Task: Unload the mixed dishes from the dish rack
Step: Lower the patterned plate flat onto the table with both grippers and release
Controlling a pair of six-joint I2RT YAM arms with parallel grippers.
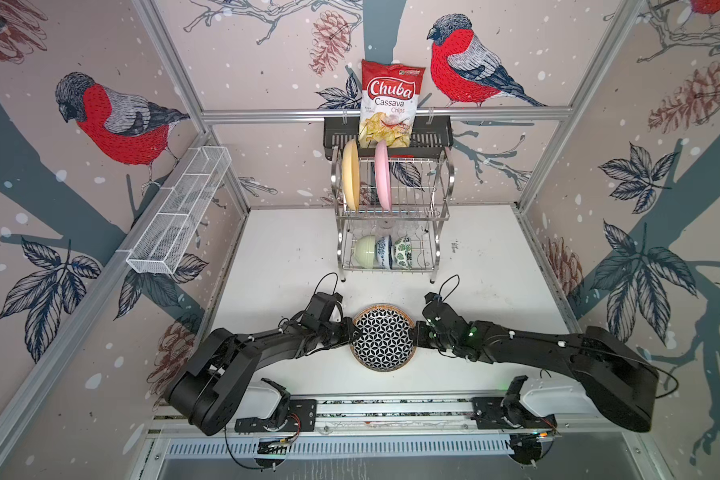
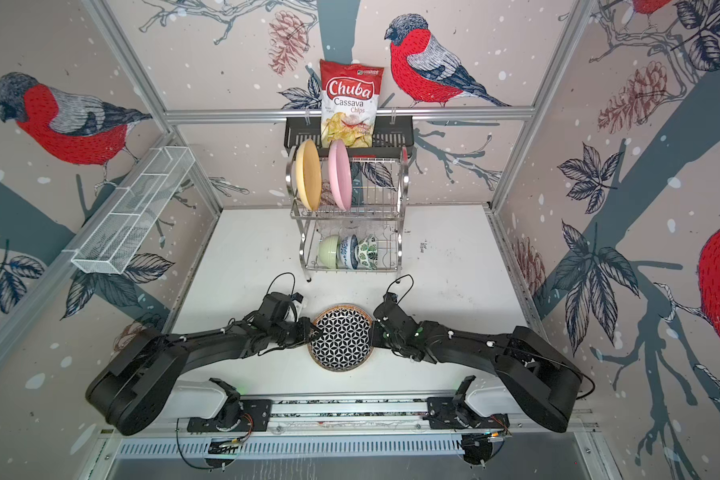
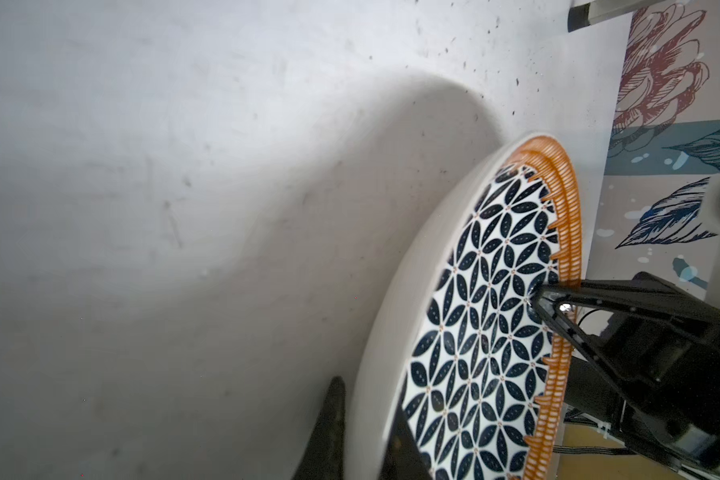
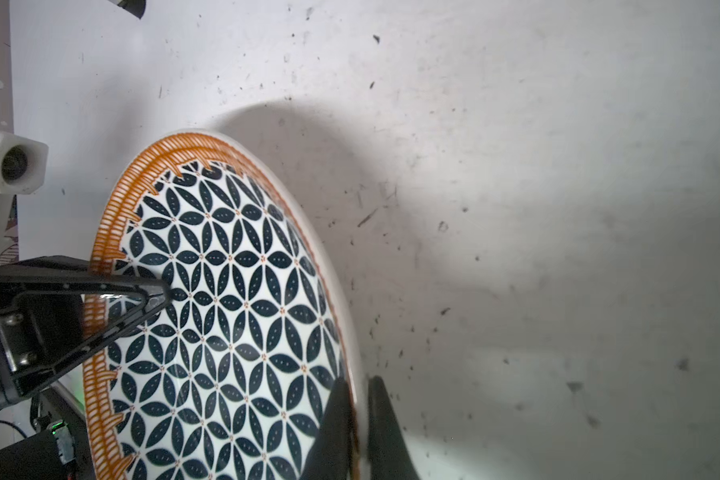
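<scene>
A round plate (image 1: 382,337) (image 2: 341,336) with a dark petal pattern, an orange border and a white underside hangs just above the white table, its shadow beneath it. My left gripper (image 1: 352,332) (image 3: 366,399) is shut on its left rim and my right gripper (image 1: 415,332) (image 4: 359,386) is shut on its right rim, one finger on each face. Behind it stands the dish rack (image 1: 441,216) (image 2: 398,216). A cream-yellow plate (image 1: 351,174) and a pink plate (image 1: 382,174) stand upright on its upper tier. On the lower tier sit pale green (image 1: 364,250), blue-white (image 1: 384,251) and green-leaf (image 1: 403,251) bowls.
A cassava chips bag (image 1: 387,104) stands in a black shelf basket (image 1: 433,137) on the back wall, right above the rack. A long white mesh tray (image 1: 179,212) hangs on the left wall. The arms' base rail (image 1: 391,409) runs along the table's front edge.
</scene>
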